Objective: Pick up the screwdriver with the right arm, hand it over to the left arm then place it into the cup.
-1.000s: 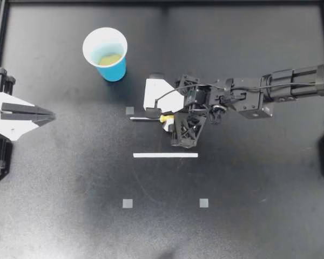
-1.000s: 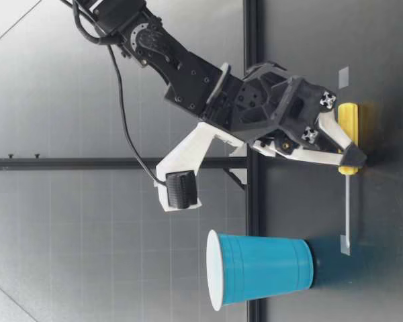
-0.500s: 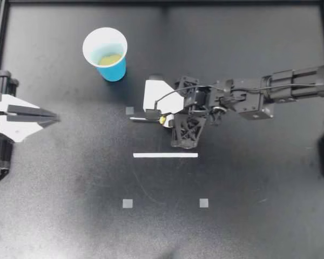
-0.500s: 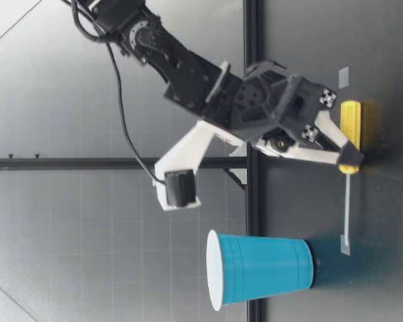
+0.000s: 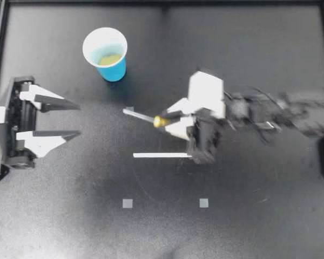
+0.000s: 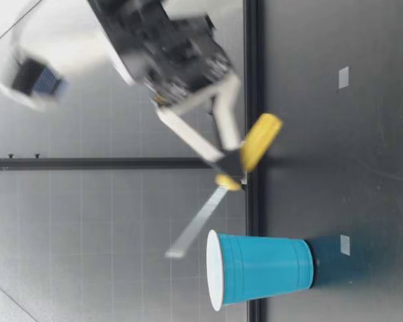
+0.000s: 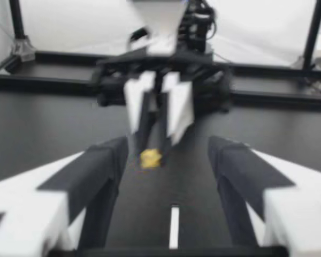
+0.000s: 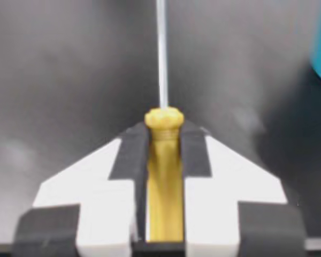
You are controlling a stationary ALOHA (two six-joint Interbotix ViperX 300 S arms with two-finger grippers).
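Yellow-handled screwdriver (image 5: 143, 116) clamped in right gripper (image 5: 164, 120), both fingers pressed on handle from two sides, narrow gap filled by it. Metal shaft juts past fingertips toward left gripper (image 5: 77, 119). Low view: screwdriver (image 6: 258, 139) clear of table (image 6: 336, 168), tilted, tip higher than handle and higher than rim of cup (image 6: 262, 270). Left gripper spread wide, holding nothing, well apart from shaft tip. Cup (image 5: 114, 70) upright on table (image 5: 259, 205), apart from both grippers.

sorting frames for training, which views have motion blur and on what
Top view: my right gripper and its arm smear, the cup stays crisp. Low view: that gripper and the screwdriver streak. Left wrist view: soft throughout. Right wrist view: handle fairly clear.
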